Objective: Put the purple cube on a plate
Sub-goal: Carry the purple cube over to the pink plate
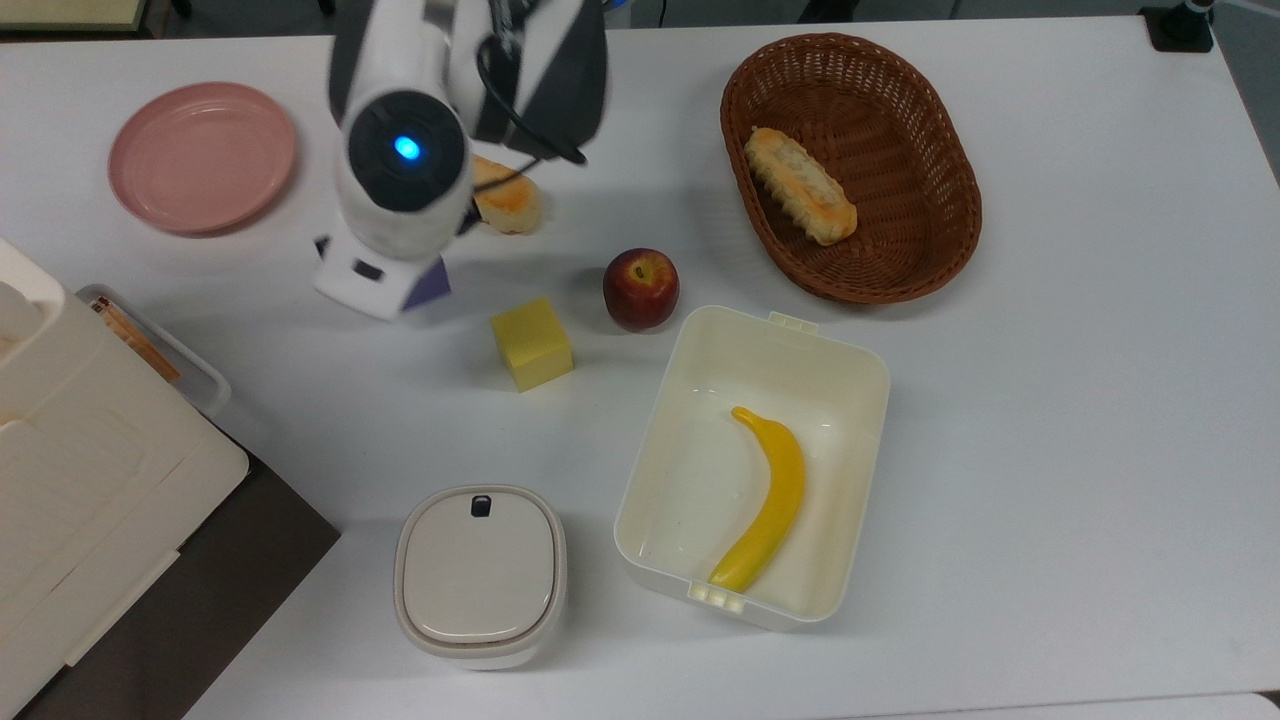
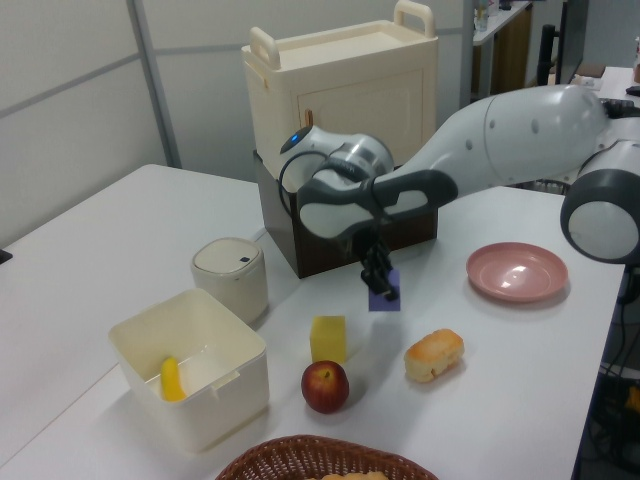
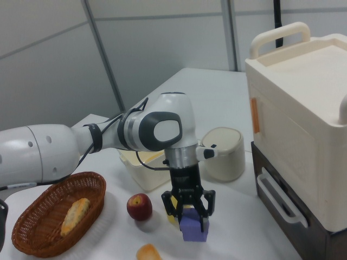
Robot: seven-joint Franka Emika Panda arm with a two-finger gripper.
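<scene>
Gripping purple cube (image 3: 194, 227), gripper (image 3: 189, 215) beside yellow cube (image 2: 328, 338)

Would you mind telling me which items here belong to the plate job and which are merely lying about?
Part of the job:
purple cube, held in the gripper
pink plate

Just lying about:
yellow cube
apple
bread roll
wicker basket
banana in white box
lidded container

Arm reaches out low over table, wrist bent down. Gripper (image 3: 189, 216) points down at a tilt, fingers (image 3: 205, 208) closed on purple cube (image 3: 194, 227), which hangs below them, off the surface.
</scene>
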